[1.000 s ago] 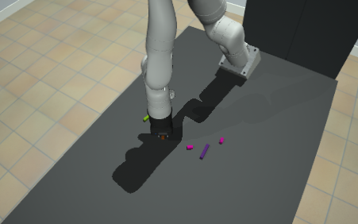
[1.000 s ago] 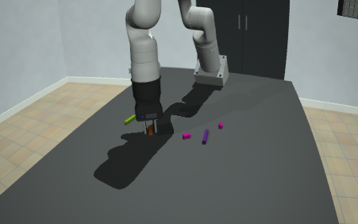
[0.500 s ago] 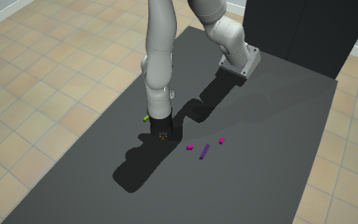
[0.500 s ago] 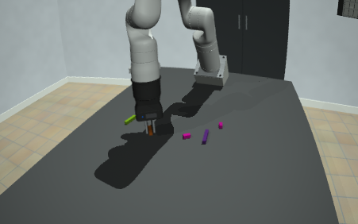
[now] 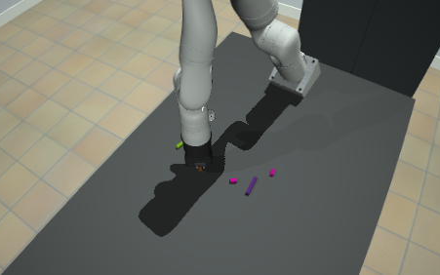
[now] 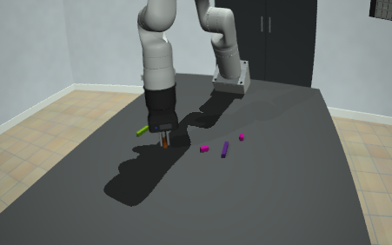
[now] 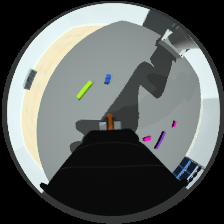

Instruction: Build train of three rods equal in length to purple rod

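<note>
My gripper [image 6: 164, 142] points straight down at the dark table and is shut on an orange rod [image 6: 165, 143]; it also shows in the top view [image 5: 200, 168] and in the wrist view [image 7: 109, 121]. The rod's lower end is at or just above the table; I cannot tell which. The purple rod [image 5: 251, 185] lies flat to the right. One magenta rod [image 5: 233, 180] lies just left of it and another magenta rod [image 5: 272, 172] a little beyond it. A lime rod [image 5: 180, 144] lies behind the arm. A blue rod [image 7: 107, 78] shows only in the wrist view, beside the lime rod [image 7: 84, 89].
The arm's base [image 5: 295, 78] is mounted at the table's far end, in front of a black cabinet [image 6: 265, 39]. The arm's shadow falls across the table's middle. The table's left edge runs some way to the left of the lime rod.
</note>
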Action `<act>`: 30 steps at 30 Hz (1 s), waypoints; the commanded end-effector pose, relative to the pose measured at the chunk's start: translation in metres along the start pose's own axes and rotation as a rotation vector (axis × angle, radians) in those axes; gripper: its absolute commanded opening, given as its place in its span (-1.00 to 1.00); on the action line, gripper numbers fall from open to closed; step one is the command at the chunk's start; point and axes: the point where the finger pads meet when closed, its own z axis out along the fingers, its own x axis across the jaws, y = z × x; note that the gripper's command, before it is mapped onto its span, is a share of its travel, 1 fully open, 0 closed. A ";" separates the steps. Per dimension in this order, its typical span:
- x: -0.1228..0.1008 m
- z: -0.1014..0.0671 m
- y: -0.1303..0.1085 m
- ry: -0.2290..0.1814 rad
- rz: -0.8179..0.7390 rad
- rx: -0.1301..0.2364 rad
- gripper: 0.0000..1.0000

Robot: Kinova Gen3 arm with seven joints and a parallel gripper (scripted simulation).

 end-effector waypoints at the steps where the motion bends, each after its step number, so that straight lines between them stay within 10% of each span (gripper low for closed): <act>1: 0.000 0.000 0.000 -0.001 0.000 -0.001 -0.52; 30: 0.000 -0.024 0.000 -0.001 0.000 -0.001 -0.52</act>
